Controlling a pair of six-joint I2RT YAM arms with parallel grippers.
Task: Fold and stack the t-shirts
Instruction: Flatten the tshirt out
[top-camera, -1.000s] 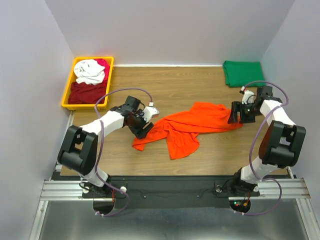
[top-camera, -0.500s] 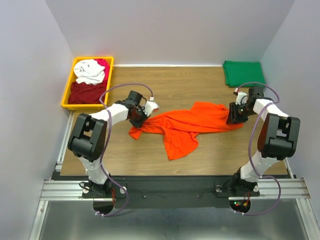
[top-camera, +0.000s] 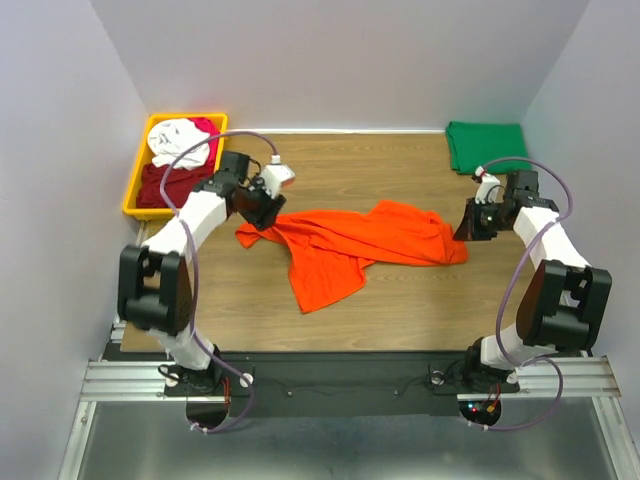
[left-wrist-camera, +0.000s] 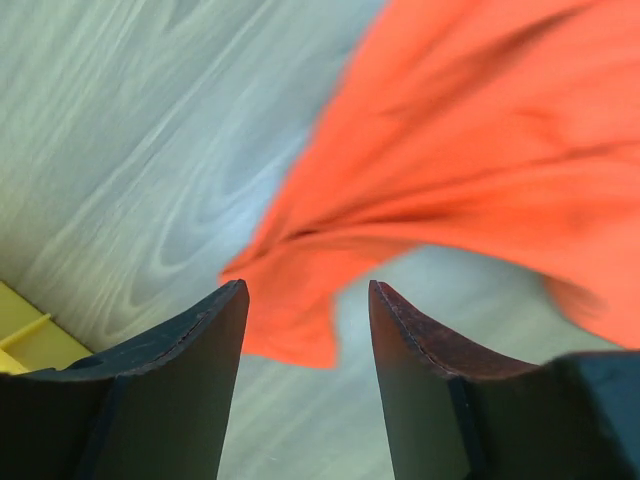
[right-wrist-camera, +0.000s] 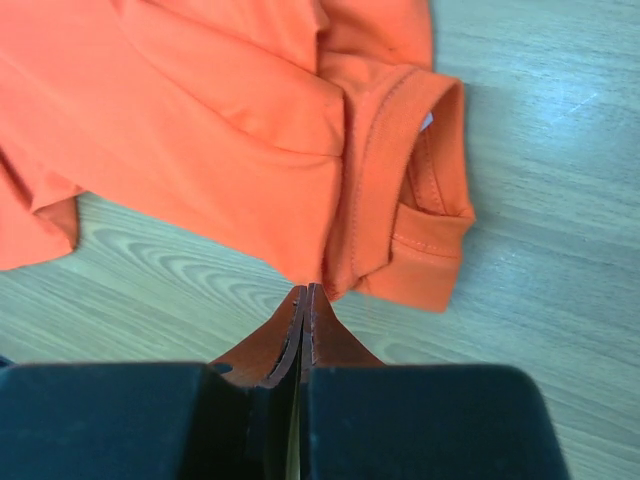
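Observation:
The bright orange t-shirt (top-camera: 350, 240) lies crumpled and stretched across the middle of the table. My left gripper (top-camera: 262, 210) hovers at its left end. In the left wrist view that gripper (left-wrist-camera: 305, 285) is open, and the shirt's corner (left-wrist-camera: 300, 330) lies on the wood beneath the gap, unclamped. At the shirt's right end sits my right gripper (top-camera: 468, 232). In the right wrist view it (right-wrist-camera: 305, 290) is shut, its tips hovering empty above the shirt's lowest edge beside the collar (right-wrist-camera: 420, 180). A folded dark green t-shirt (top-camera: 487, 146) rests at the back right.
A yellow bin (top-camera: 133, 190) at the back left holds white (top-camera: 180, 142), magenta (top-camera: 207, 128) and dark red (top-camera: 165, 183) shirts. Its corner (left-wrist-camera: 20, 345) shows close to my left fingers. White walls close in the table on three sides.
My left gripper dragged the shirt's left end back and left toward the bin, then opened and let go. My right gripper closed at the shirt's collar end.

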